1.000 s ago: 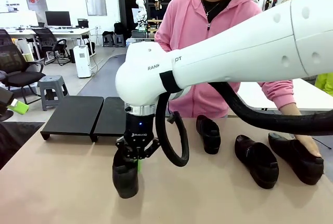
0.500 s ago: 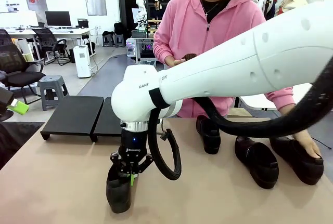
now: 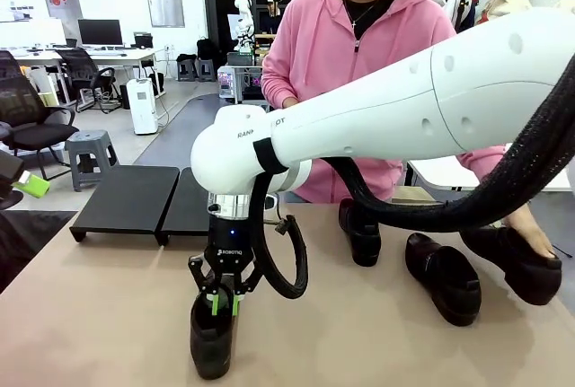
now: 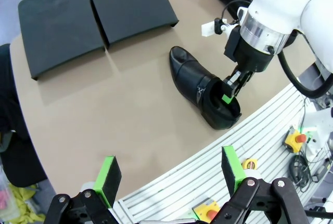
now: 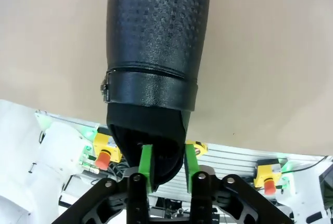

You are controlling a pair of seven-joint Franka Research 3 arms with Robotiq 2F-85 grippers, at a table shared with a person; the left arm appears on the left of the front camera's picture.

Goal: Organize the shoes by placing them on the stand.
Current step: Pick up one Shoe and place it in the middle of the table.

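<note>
One glossy black shoe (image 3: 213, 344) (image 4: 200, 86) (image 5: 156, 42) lies on the tan table near its front edge, toe toward the stand. My right gripper (image 3: 224, 302) (image 4: 231, 86) (image 5: 167, 164) stands over its heel, green pads slightly apart on either side of the heel rim, one inside the opening. The stand's two black platforms (image 3: 126, 197) (image 4: 60, 24) sit bare at the far left. My left gripper (image 4: 169, 169) hovers open and empty above the near edge. Three more shoes (image 3: 361, 230) (image 3: 442, 277) (image 3: 517, 272) lie to the right.
A person in a pink hoodie (image 3: 359, 55) stands across the table, one hand (image 3: 532, 236) resting on the rightmost shoe. My right arm (image 3: 404, 118) spans the middle of the table, with its black cable (image 3: 287, 261) looping beside the gripper. Bare tabletop (image 3: 108, 315) lies left of the shoe.
The right gripper carried the shoe slightly left and toward the near edge. Its pads, pressed together before, now stand apart around the heel. The left arm has not moved.
</note>
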